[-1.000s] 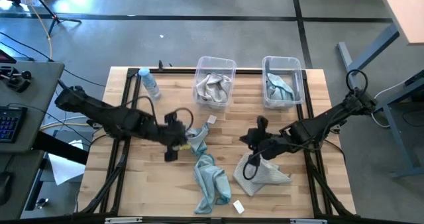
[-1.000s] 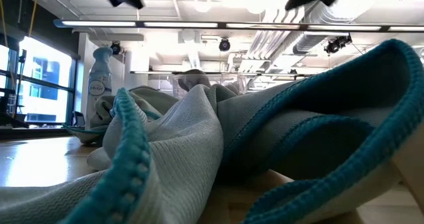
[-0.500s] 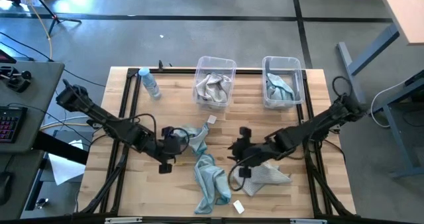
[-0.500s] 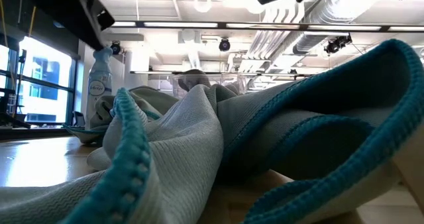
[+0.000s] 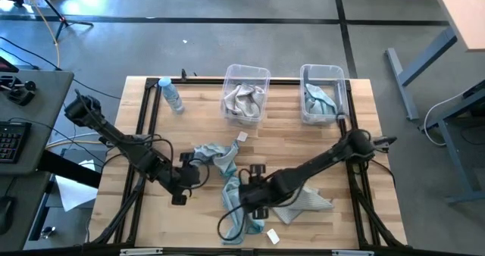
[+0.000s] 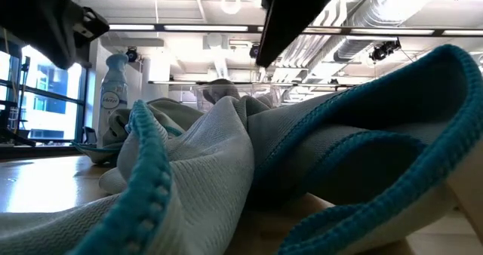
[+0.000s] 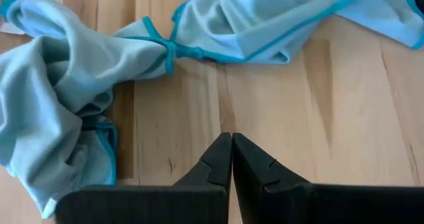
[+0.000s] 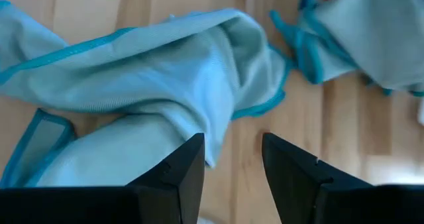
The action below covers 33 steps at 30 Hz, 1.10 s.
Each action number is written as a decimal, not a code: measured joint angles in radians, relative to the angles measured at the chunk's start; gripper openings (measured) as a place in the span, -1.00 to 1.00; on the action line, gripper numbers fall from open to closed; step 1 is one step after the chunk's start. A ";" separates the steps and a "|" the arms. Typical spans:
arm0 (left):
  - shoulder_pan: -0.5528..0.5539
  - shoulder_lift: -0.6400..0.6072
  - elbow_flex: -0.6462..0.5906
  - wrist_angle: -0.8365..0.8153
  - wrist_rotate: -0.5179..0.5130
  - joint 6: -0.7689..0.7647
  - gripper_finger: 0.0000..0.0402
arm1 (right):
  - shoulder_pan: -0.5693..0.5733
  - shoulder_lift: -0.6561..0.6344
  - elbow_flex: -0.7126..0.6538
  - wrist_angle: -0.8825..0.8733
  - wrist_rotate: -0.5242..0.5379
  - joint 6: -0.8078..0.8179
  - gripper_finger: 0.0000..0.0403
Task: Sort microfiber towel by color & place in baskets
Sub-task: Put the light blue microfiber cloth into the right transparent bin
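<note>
High view: over the last second the left gripper (image 5: 184,182) has pulled back along the desk (image 5: 151,142) toward its near-left part, and the crumpled teal towel (image 5: 214,154) it was hovering over now lies beyond its fingers, untouched. So that arm seems to be stepping aside, not picking. In the left wrist view its fingers (image 7: 218,159) are clenched tip to tip on nothing, with bare wood under them and the teal cloth just ahead and to one side.

The right gripper (image 5: 254,198) has swept away from the grey towel (image 5: 307,201), which stays on the desk behind it, and has spread its fingers while moving. It now hangs over the long teal towel (image 5: 239,207) near the front edge. This reads as a switch of target: the next cloth to be sorted looks to be this teal one, bound for whichever basket takes that colour. In the right wrist view its fingers (image 8: 177,174) stand only part open over mostly bare wood, with a fold of teal towel (image 8: 165,71) lying ahead and to the left, not yet gripped.

Both baskets, left (image 5: 262,76) and right (image 5: 305,73), sit well beyond the fingers, each already holding cloth.
</note>
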 joint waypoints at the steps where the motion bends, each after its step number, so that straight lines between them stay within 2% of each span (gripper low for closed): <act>1: -0.009 -0.004 -0.004 -0.002 -0.004 0.001 -1.00 | 0.000 0.029 0.028 -0.013 -0.001 0.000 -0.27; 7: -0.059 -0.079 -0.068 0.006 -0.038 -0.011 -1.00 | -0.001 0.156 0.135 -0.042 -0.046 0.031 -0.27; 12: -0.090 -0.170 -0.095 0.023 -0.047 -0.017 -1.00 | -0.001 0.208 0.147 -0.044 -0.054 0.085 -0.32; 15: -0.099 -0.221 -0.112 0.034 -0.075 0.000 -1.00 | -0.001 0.223 0.146 -0.049 -0.062 0.150 -0.50; 19: -0.102 -0.271 -0.131 0.033 -0.099 0.007 -1.00 | -0.001 0.220 0.145 -0.051 -0.101 0.250 -0.92; 21: -0.102 -0.285 -0.133 0.032 -0.101 0.008 -1.00 | -0.001 0.205 0.145 -0.061 -0.104 0.288 -0.93; 27: -0.102 -0.295 -0.132 0.060 -0.100 0.028 -1.00 | 0.040 0.101 0.167 -0.154 0.026 0.356 -0.97; 33: -0.101 -0.295 -0.132 0.119 -0.101 0.072 -1.00 | 0.098 -0.056 0.167 -0.256 0.243 0.431 -0.98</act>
